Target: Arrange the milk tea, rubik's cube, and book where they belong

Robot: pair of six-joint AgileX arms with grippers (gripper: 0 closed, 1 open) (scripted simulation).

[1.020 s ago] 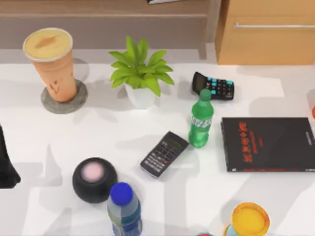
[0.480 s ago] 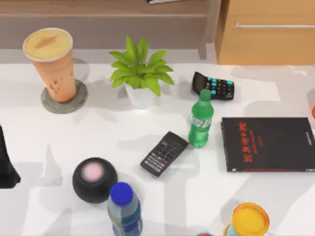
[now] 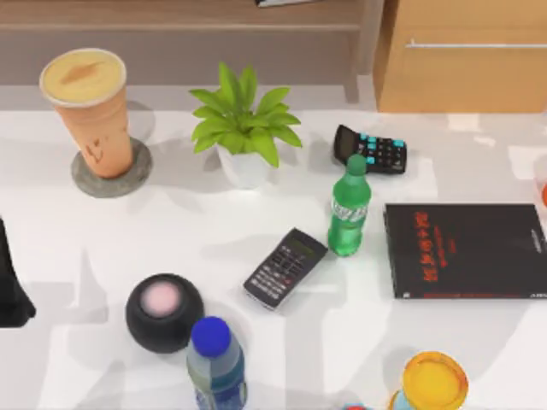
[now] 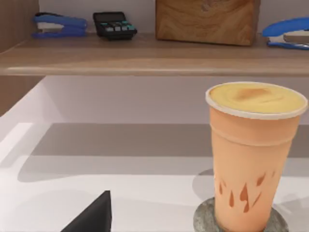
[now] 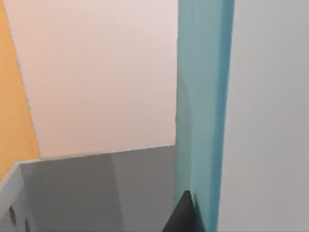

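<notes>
- The white bench carries a scatter of office clutter below a wooden shelf
- A thin black book with red lettering lies flat at the bench's right side
- Another book, seen in the right wrist view as an upright light-blue band, stands beside a grey tray
- Our right claw sits against the lower part of that blue cover; we cannot tell whether it is spread or pinching
- The milk tea stands upright on a round grey coaster at the far left of the bench, its creamy top uncovered
- A potted plant stands to the right of the cup, well apart from it
- Our left claw waits at the bench's left edge, apart from the milk tea; we cannot tell its state
- A black sphere with a pink top sits near the front, a blue-capped bottle just beside it
- A green bottle stands upright between the black remote and the black book
- A small calculator lies behind the green bottle
</notes>
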